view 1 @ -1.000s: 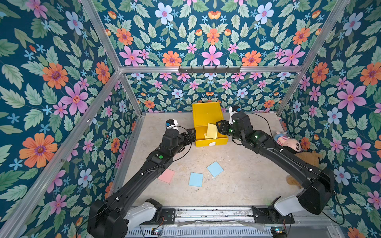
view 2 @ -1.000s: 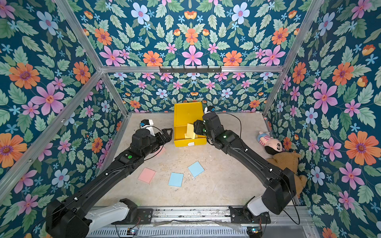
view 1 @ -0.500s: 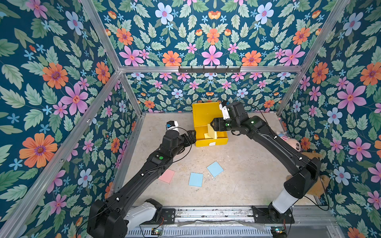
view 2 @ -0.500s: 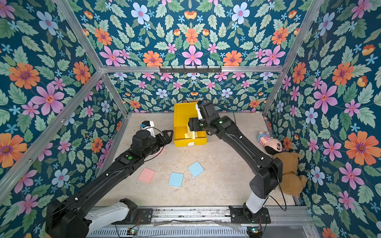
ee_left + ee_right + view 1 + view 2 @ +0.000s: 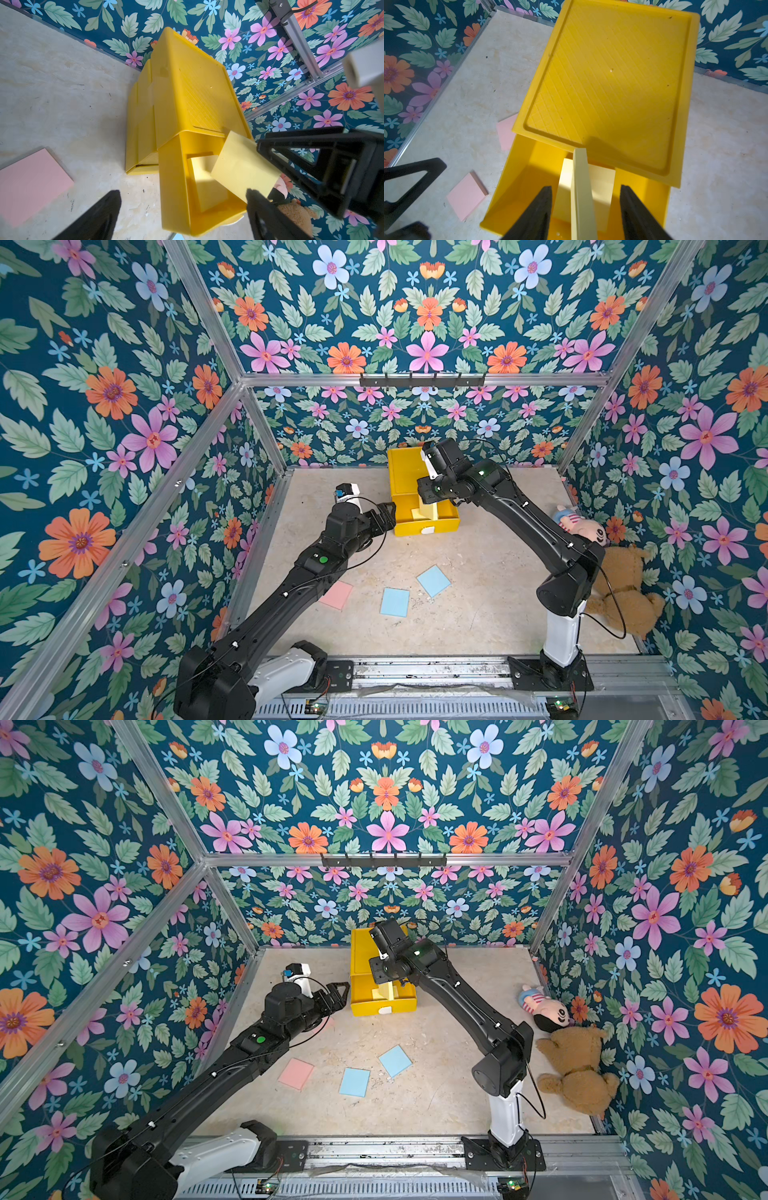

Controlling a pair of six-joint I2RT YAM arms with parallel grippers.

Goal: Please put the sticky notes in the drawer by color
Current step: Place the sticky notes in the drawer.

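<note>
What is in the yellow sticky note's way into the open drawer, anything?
Nothing visible. The standing yellow note is already inside the open top drawer, on edge between the parted jaws of the right gripper. A second yellow note lies flat under it.

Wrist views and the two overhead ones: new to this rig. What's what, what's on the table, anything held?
Two black robot arms, mounted at the front of a table, each end in a two-finger gripper. Both top views come from one overhead stereo camera, so they nearly match. Each wrist view is a camera on an arm, looking past its own fingers.

At the back stands a yellow cabinet with its top drawer pulled out. One yellow pad lies flat inside. A second yellow pad stands on edge between the right gripper's open fingers, touching neither, it seems. The left gripper is open and empty beside the drawer.

Loose on the table: two blue pads and pink pads. A doll and a teddy bear lie at the table's edge.
</note>
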